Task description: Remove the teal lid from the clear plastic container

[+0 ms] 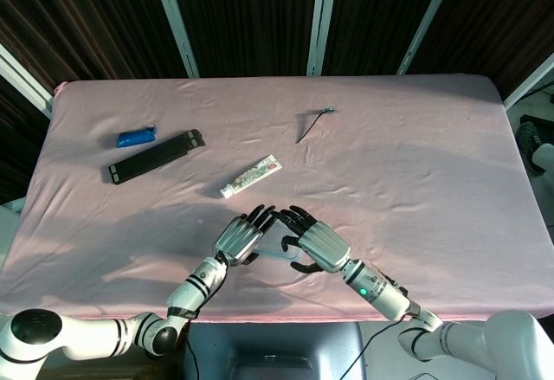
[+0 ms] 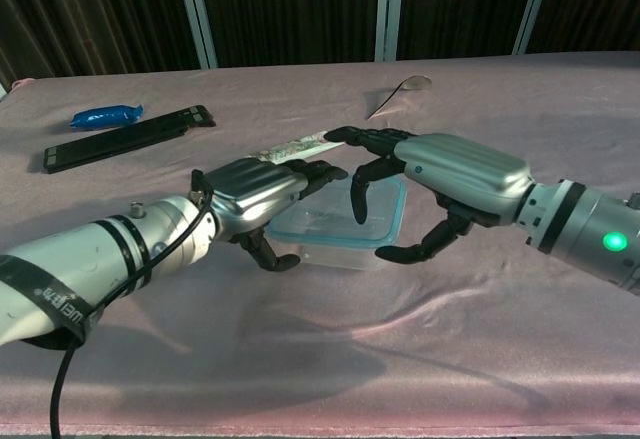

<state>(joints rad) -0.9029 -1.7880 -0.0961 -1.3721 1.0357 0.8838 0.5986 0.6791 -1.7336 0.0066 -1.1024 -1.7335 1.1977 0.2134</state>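
Here, at the near edge of a counter (image 1: 415, 181) draped in pink cloth, two robot hands close in on a clear plastic container (image 2: 335, 231) whose teal lid (image 2: 392, 217) is still seated on its rim. The left hand (image 2: 255, 194) lies against the container's left side, fingers reaching over the far-left corner and thumb curled below, apparently bracing the box, though the chest view does not show a firm grip. The right hand (image 2: 440, 184) arches over the right side, fingers (image 2: 362, 191) curved down above the lid and thumb hooked low beside the right wall; whether any fingertip touches the teal rim cannot be told. In the head view the container is partly visible between the left hand (image 1: 242, 237) and the right hand (image 1: 313, 243). The step in hand looks to be setting the grasp ahead of the pull. The next move likely calls for the left hand to pin the box down while the right catches an edge of the lid and peels it upward. Well apart lie a toothpaste tube (image 1: 250, 177), a black bar (image 1: 157, 157), a blue packet (image 1: 137, 137) and a thin metal tool (image 1: 313, 121).
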